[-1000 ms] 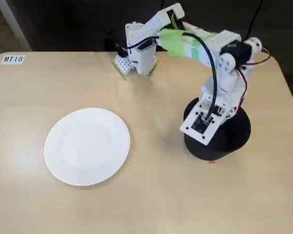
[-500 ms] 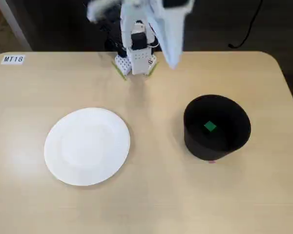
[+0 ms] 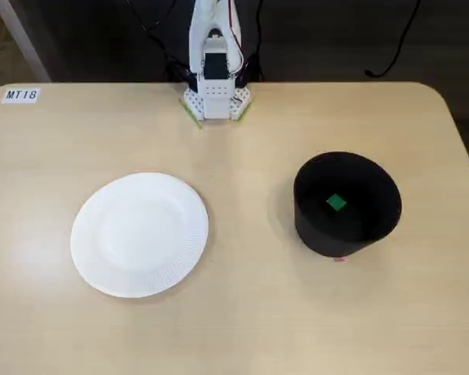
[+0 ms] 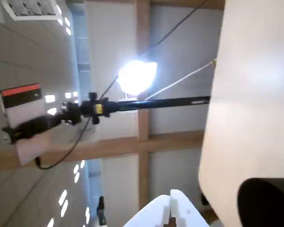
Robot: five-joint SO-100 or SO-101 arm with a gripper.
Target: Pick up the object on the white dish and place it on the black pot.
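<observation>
The tiny green cube (image 3: 336,203) lies inside the black pot (image 3: 347,234) at the right of the table in the fixed view. To the left, the white dish (image 3: 139,234) holds nothing. The arm (image 3: 213,47) is folded back over its base at the table's far edge, well away from both. In the wrist view only a white tip of the gripper (image 4: 171,210) shows at the bottom edge, with nothing held; whether it is open or shut is unclear. The pot (image 4: 267,203) also appears at that view's lower right corner.
A label reading MT18 (image 3: 20,95) is stuck at the far left corner of the table. Cables (image 3: 391,47) hang behind the table. The wrist view points up at a ceiling lamp (image 4: 136,76) and a black boom (image 4: 146,105).
The arm has let the cube drop into the pot, lifted away from it and swung back to its folded pose at the far edge. The cube now shows in the pot.
</observation>
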